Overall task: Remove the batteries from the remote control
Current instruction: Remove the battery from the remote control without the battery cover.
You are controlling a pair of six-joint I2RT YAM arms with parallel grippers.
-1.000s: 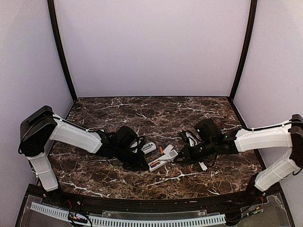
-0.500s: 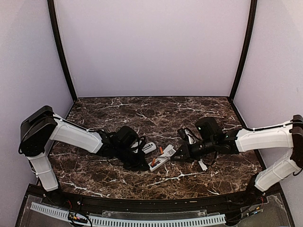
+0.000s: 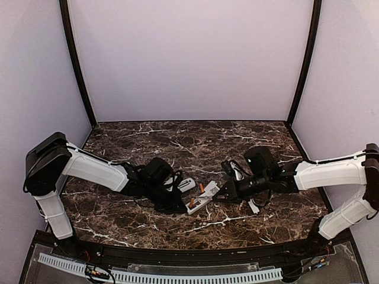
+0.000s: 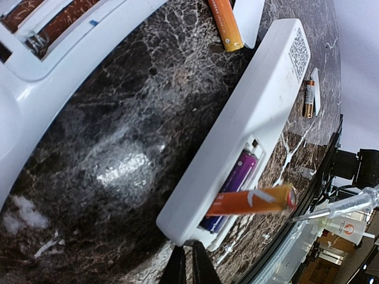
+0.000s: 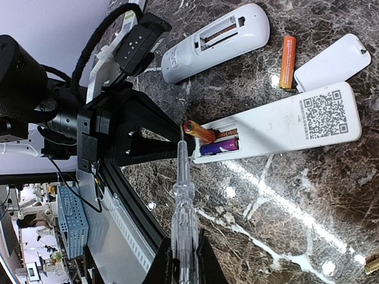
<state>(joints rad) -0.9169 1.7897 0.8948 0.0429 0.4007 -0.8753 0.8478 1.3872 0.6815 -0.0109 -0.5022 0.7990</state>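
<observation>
Right gripper (image 5: 180, 260) clamps our clear plastic pry stick (image 5: 182, 195), left gripper (image 4: 188, 265) pinched shut at the white plastic remote (image 5: 296, 124) end; if the tip slips, we flick away the orange cylindrical battery (image 5: 198, 131) tilted half-out of its bay.

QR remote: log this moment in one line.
remote: bay open; orange battery: tipped up from bay; purple battery: seated; right tool: shut on clear stick, tip by orange battery; left tool: shut, at remote's end
</observation>
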